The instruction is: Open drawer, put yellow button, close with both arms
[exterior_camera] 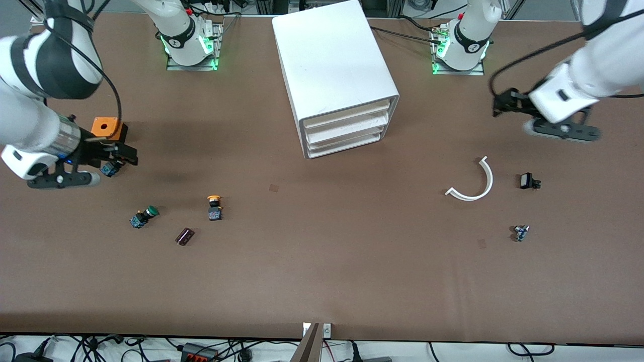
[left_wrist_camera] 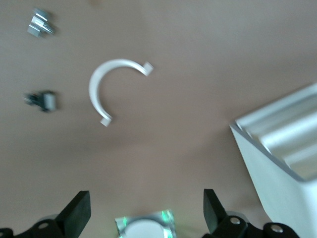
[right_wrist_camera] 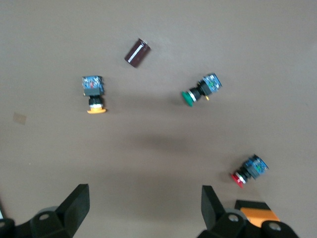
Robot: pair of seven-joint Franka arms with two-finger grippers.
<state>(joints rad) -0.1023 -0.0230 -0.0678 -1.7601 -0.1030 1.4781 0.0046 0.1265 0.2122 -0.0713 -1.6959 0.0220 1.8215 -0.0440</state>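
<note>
The white cabinet (exterior_camera: 332, 65) stands at the table's middle, near the bases. Its top drawer (exterior_camera: 347, 114) is shut, as are the two below. The cabinet also shows in the left wrist view (left_wrist_camera: 282, 148). The yellow button (exterior_camera: 215, 206) lies on the table toward the right arm's end, and shows in the right wrist view (right_wrist_camera: 93, 94). My right gripper (exterior_camera: 122, 154) is open and empty, up over the table beside the orange block, apart from the yellow button. It also shows in its wrist view (right_wrist_camera: 143, 194). My left gripper (exterior_camera: 507, 104) is open and empty, up over the left arm's end (left_wrist_camera: 146, 198).
A green button (exterior_camera: 144, 216), a red button (right_wrist_camera: 249, 170), an orange block (exterior_camera: 106, 127) and a dark cylinder (exterior_camera: 184, 236) lie near the yellow button. A white curved piece (exterior_camera: 475, 183), a black part (exterior_camera: 528, 181) and a small metal part (exterior_camera: 520, 232) lie toward the left arm's end.
</note>
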